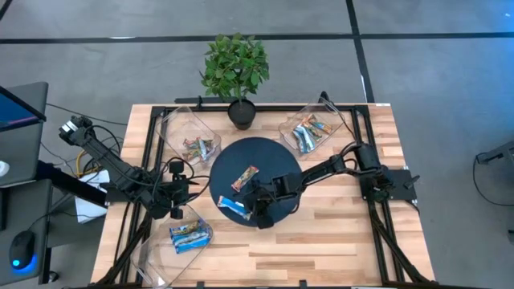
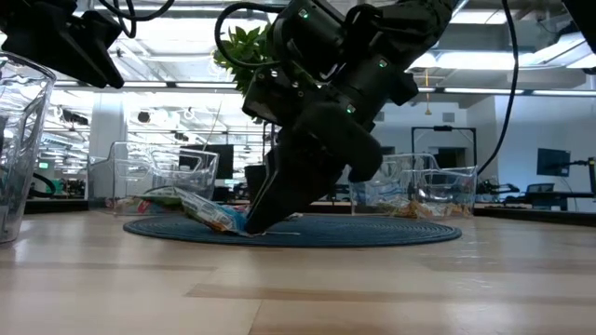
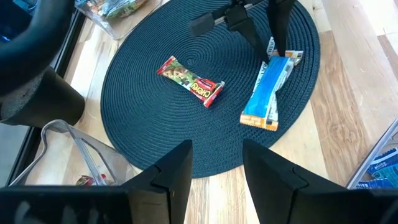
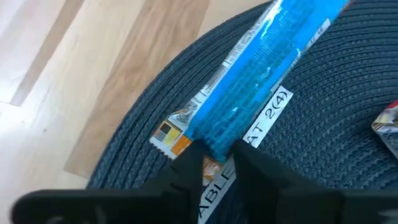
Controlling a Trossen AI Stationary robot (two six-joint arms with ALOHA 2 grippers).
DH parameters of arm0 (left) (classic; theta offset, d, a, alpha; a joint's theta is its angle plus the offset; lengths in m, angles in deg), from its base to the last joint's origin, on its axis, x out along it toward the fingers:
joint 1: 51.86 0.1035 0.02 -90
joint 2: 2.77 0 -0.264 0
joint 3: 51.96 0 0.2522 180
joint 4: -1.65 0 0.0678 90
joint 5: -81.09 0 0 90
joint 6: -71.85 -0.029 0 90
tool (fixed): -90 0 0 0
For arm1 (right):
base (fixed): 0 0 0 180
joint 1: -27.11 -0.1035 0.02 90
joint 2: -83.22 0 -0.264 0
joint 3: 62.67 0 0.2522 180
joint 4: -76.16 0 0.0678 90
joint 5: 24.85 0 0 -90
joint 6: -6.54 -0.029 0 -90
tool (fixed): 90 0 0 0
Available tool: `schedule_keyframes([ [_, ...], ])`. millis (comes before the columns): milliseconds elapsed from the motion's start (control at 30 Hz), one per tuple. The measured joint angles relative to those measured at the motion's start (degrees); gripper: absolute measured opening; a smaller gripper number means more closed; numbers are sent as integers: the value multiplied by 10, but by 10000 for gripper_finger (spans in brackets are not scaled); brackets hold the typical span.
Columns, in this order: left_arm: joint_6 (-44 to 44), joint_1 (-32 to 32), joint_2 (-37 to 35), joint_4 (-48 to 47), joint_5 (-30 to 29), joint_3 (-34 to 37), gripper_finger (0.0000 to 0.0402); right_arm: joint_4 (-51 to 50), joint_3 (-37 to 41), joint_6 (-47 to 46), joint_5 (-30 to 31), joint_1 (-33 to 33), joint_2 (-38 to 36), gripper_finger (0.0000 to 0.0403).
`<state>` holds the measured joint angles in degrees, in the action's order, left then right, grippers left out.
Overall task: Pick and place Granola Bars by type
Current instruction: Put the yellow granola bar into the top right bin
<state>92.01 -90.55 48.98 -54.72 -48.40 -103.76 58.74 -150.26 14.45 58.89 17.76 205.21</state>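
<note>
The right gripper point(image 1: 243, 205) is down on the round mat point(image 1: 277, 156), its fingers pinching one end of the blue bar point(image 1: 233, 205), which seems to tilt up off the weave. That bar's long axis runs roughly along the mat's near-left rim. The red bar point(image 1: 245, 177) lies flat beside it (apart, angled differently). The left gripper point(image 3: 214, 171) hangs open over the mat's left edge, holding nothing.

Grey floor point(image 1: 450, 64); potted plant point(image 1: 235, 68); monitors point(image 2: 555, 161) behind.
</note>
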Motion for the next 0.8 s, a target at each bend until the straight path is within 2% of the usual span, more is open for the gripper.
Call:
schedule_keyframes([
  [233, 0, 0, 0, 0, 0, 0, 137, -2, 0, 30, 4, 0, 0, 8],
  [367, 1, 0, 0, 0, 0, 0, 137, -2, -1, 43, 7, -3, 0, 10],
  [533, 1, 0, 0, -1, -1, 0, 137, -8, -12, 67, 42, -12, 2, 3],
  [800, 1, 0, 0, -2, -2, 0, 137, -16, -23, 107, 163, -36, -12, 0],
])
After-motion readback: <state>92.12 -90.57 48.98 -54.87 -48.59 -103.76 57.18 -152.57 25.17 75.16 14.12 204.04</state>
